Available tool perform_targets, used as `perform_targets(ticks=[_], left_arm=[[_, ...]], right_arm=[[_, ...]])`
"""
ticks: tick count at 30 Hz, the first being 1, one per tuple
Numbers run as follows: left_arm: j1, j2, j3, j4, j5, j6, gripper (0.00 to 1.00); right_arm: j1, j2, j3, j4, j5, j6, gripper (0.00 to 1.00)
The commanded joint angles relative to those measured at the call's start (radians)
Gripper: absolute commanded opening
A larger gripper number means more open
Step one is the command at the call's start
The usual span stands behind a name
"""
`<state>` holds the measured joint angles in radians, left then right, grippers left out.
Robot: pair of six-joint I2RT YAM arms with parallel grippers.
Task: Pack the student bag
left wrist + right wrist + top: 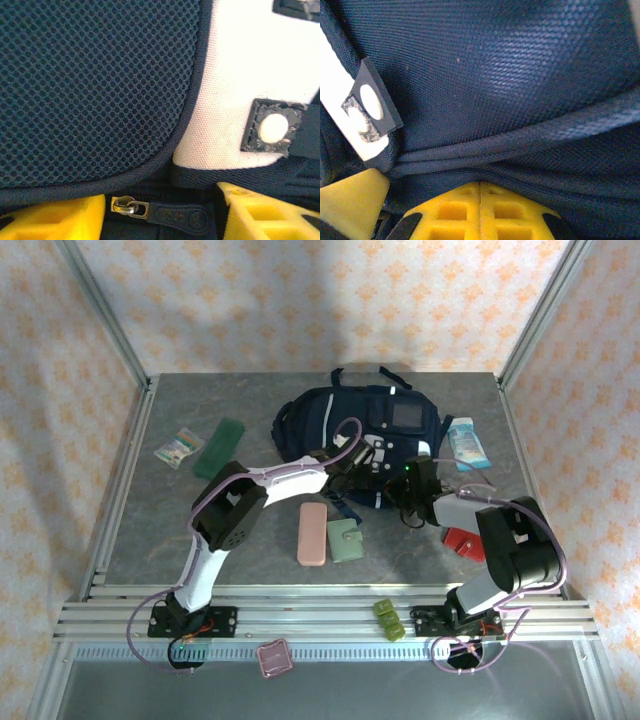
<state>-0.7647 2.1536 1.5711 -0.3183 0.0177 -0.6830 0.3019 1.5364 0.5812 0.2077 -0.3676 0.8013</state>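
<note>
The student bag lies at the far middle of the surface. At its near edge, the left hand is released, its fingers apart on either side of a zip pull. The right hand is clenched against a seam; I cannot tell whether it pinches fabric.

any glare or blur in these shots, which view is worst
Left wrist: the student bag mesh is sharp, but its white patch is blown out to glare, the worst of the three. Right wrist: the fabric looks soft at close range, with a pale sheen across the upper middle, and the white strip is overexposed. Top external: even light, a soft shadow on the back wall, no glare on the table.
</note>
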Motion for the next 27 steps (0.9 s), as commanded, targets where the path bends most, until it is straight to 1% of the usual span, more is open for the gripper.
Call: perform_targets(ticks=[1, 3, 4, 6, 8, 9, 11, 12, 13, 16, 17, 19, 21, 22, 24, 27], left_arm=[[0.000, 0.075, 0.023, -0.096, -0.095, -0.004, 0.52], [0.000, 0.092, 0.027, -0.103, -0.095, 0.007, 0.53], [-0.001, 0.099, 0.030, -0.108, -0.096, 0.012, 0.51], [0.000, 0.107, 0.035, -0.119, -0.110, 0.017, 0.36], [0.001, 0.100, 0.038, -0.133, -0.128, 0.023, 0.25], [0.001, 0.093, 0.036, -0.135, -0.131, 0.028, 0.23], [0.002, 0.074, 0.032, -0.138, -0.137, 0.038, 0.14], [0.004, 0.065, 0.031, -0.140, -0.139, 0.044, 0.12], [0.004, 0.056, 0.030, -0.146, -0.144, 0.051, 0.08], [0.008, 0.025, 0.018, -0.152, -0.154, 0.063, 0.06], [0.008, 0.018, 0.013, -0.148, -0.149, 0.066, 0.11], [0.007, 0.010, 0.011, -0.141, -0.102, 0.067, 0.29], [0.002, 0.002, 0.003, -0.116, -0.039, 0.061, 0.45], [-0.005, -0.001, 0.004, -0.104, -0.020, 0.059, 0.51], [-0.022, 0.004, 0.017, -0.102, -0.018, 0.062, 0.60], [-0.039, 0.048, 0.072, -0.156, -0.058, 0.080, 0.64]], right_arm=[[0.004, 0.030, -0.036, -0.044, -0.011, 0.015, 0.00], [0.005, 0.034, -0.036, -0.039, -0.012, 0.015, 0.00], [0.003, 0.038, -0.037, -0.038, -0.014, 0.015, 0.00], [0.004, 0.044, -0.038, -0.034, -0.016, 0.016, 0.00], [0.004, 0.048, -0.043, -0.029, -0.015, 0.019, 0.00], [0.005, 0.050, -0.046, -0.025, -0.017, 0.019, 0.00], [0.004, 0.053, -0.049, -0.024, -0.016, 0.021, 0.00], [0.005, 0.053, -0.051, -0.022, -0.017, 0.022, 0.00], [0.004, 0.054, -0.053, -0.019, -0.017, 0.022, 0.00], [0.004, 0.051, -0.054, -0.016, -0.018, 0.026, 0.00], [0.004, 0.051, -0.053, -0.016, -0.019, 0.026, 0.00], [0.004, 0.050, -0.051, -0.014, -0.023, 0.026, 0.00], [0.004, 0.053, -0.049, -0.016, -0.023, 0.026, 0.00], [0.003, 0.053, -0.047, -0.015, -0.023, 0.026, 0.00], [0.005, 0.056, -0.047, -0.013, -0.026, 0.027, 0.00], [0.003, 0.056, -0.051, -0.010, -0.029, 0.030, 0.00]])
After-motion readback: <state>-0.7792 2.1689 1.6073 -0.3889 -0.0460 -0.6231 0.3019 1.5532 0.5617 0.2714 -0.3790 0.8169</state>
